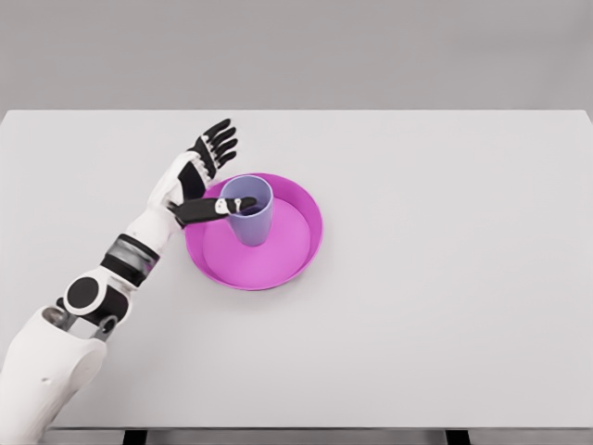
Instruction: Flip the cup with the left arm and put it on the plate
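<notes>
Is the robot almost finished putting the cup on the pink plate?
Nearly. Done: the cup stands upright, opening up, on the pink plate. In hand: the left hand is beside the cup with fingers spread, thumb reaching across the rim, not gripping. Left: pulling that hand clear. The right arm is out of sight.

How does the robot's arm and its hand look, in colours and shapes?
One arm shows: the left arm has smooth white rounded shells, black joint sections, a black and grey band at the forearm, and a round black disc at the elbow. The left hand has five black fingers with white segments.
</notes>
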Controlling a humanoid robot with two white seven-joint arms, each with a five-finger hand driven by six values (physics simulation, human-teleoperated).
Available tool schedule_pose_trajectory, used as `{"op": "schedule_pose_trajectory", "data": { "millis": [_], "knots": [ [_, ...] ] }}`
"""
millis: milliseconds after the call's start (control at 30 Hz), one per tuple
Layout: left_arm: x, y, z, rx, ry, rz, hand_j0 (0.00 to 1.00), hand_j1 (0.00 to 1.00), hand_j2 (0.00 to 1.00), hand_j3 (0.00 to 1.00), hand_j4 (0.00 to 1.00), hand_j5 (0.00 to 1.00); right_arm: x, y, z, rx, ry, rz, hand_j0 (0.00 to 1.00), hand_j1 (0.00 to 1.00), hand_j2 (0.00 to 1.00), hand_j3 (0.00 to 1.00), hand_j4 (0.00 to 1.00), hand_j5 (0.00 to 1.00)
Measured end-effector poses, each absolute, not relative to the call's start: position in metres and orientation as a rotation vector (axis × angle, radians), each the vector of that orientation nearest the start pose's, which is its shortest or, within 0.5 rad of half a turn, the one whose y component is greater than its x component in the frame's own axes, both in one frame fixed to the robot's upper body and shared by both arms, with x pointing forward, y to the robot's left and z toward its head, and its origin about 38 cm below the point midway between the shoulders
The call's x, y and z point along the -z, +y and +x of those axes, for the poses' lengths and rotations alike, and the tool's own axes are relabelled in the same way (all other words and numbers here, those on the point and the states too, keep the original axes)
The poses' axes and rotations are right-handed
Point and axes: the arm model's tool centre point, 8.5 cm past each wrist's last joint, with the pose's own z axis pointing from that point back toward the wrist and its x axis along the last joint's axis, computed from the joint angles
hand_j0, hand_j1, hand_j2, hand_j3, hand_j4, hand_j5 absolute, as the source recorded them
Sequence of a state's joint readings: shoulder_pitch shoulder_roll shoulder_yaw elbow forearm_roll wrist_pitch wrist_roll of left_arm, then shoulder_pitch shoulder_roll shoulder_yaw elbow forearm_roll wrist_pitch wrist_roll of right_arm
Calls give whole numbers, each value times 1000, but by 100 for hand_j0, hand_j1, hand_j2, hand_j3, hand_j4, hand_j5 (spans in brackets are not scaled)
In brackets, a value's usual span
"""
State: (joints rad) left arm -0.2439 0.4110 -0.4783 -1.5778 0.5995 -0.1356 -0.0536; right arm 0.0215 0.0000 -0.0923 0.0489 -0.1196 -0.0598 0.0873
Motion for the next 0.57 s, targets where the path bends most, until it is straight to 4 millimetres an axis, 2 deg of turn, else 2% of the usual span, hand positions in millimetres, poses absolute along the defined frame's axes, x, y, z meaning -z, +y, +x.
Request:
{"op": "schedule_pose_trajectory", "data": {
  "millis": [133,267,433,567],
  "knots": [
    [-139,225,402,363,-1701,-407,100,100,100,100,100,100,261,-264,-24,212,-8,-9,100,100,100,100,100,100],
    [-158,268,403,541,-1773,-196,100,100,100,100,100,100,261,-264,-24,212,-8,-9,100,100,100,100,100,100],
    [-181,326,391,805,-1799,43,100,100,100,100,100,100,261,-264,-24,212,-8,-9,100,100,100,100,100,100],
    [-195,348,388,908,-1798,126,100,100,100,100,100,100,261,-264,-24,212,-8,-9,100,100,100,100,100,100]
  ]
}}
